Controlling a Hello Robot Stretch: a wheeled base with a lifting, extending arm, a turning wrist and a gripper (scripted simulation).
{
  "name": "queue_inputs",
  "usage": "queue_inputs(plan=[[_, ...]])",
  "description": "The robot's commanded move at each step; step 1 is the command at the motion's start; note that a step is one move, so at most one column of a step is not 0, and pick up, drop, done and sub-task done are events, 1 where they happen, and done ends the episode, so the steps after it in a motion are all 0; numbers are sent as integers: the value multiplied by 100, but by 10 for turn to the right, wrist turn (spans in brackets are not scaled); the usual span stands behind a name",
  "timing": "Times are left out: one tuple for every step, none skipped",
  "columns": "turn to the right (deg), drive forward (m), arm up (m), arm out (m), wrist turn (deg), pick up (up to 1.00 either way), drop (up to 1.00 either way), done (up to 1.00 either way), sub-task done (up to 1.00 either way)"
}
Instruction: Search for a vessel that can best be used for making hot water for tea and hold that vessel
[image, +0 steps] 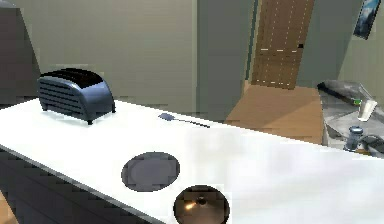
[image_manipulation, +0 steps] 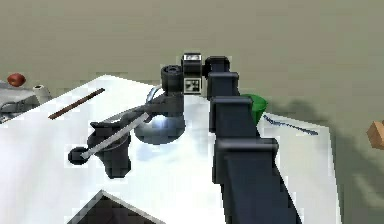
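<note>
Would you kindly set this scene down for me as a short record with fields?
Surface: white countertop
Toaster: dark, on the countertop at the forward view's left
Door: wooden, beyond the countertop
Arm: dark bar reaching out across the countertop
Gripper: by a grey rounded vessel on the countertop
Held: cannot tell
Green thing: just behind the arm

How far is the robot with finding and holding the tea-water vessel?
Search looks done: a grey kettle-like vessel stands on the white counter. In hand: the gripper is at that vessel; I cannot tell whether it holds it. Left: lifting it clear of the counter.
</note>
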Motion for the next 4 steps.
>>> queue_inputs(plan=[[0, 0, 0, 0, 450, 0, 0, 0, 0], [0, 0, 0, 0, 150, 0, 0, 0, 0], [0, 0, -16, 0, 0, 0, 0, 0, 0], [0, 0, 0, 0, 0, 100, 0, 0, 0]])
